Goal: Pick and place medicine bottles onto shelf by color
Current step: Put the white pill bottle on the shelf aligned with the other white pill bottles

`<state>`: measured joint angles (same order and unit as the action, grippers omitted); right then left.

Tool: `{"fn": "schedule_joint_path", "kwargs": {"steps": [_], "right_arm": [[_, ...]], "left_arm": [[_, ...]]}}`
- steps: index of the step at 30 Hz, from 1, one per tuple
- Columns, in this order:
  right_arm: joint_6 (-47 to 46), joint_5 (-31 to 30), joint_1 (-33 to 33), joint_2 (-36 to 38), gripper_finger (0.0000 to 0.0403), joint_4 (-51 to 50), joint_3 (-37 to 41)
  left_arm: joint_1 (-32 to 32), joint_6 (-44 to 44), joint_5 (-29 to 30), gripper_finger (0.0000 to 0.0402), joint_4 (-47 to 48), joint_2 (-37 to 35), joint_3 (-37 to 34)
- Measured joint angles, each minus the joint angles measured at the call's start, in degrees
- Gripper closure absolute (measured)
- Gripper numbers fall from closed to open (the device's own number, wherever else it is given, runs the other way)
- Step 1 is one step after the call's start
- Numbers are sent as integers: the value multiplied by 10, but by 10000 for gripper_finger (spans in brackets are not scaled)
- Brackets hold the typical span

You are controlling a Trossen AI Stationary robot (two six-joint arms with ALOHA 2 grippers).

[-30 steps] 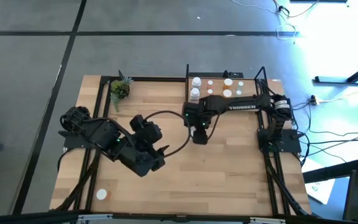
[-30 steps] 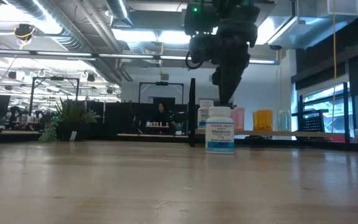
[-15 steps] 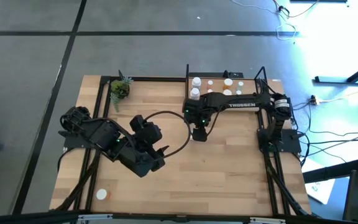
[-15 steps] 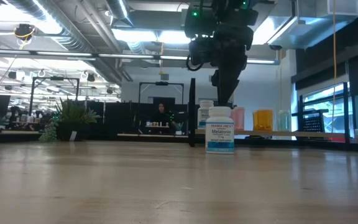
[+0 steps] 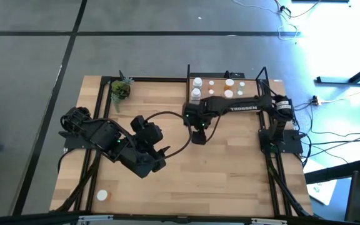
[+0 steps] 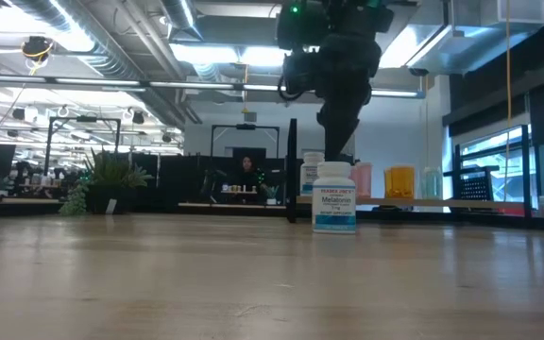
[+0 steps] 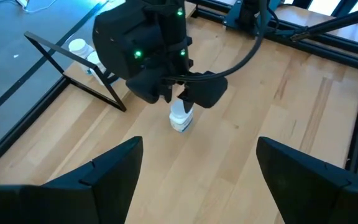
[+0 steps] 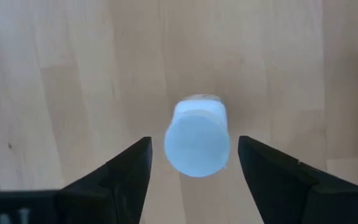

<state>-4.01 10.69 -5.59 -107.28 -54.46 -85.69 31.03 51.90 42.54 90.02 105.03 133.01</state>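
Observation:
A white bottle with a white cap (image 8: 196, 144) stands upright on its base on the wooden table (image 6: 334, 198). My right gripper (image 8: 194, 149) hangs over it, pointing steeply down and open, one finger on either side of the cap with a gap to each. In the high view this gripper (image 5: 197, 136) hides the bottle. Several white-capped bottles (image 5: 229, 82) stand on the shelf (image 5: 249, 89) at the table's far right. Another bottle (image 5: 102, 195) stands near the near left corner. My left gripper (image 5: 158, 164) waits open above the table's left middle, facing the right arm.
A small green potted plant (image 5: 120, 89) stands at the far left of the table. Black upright posts (image 5: 188, 74) frame the shelf. A black cable (image 5: 167, 115) loops between the arms. Bare wood lies at the near right (image 5: 230, 181).

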Motion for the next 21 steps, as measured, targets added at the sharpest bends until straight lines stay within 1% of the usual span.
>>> {"fn": "schedule_joint_path", "kwargs": {"steps": [5, 21], "right_arm": [[0, -54, 11, 0, 162, 2, 0], [-2, -54, 16, 0, 162, 15, 5]], "left_arm": [[0, 0, 0, 92, 0, 0, 0], [0, 0, 0, 92, 0, 0, 0]]}}
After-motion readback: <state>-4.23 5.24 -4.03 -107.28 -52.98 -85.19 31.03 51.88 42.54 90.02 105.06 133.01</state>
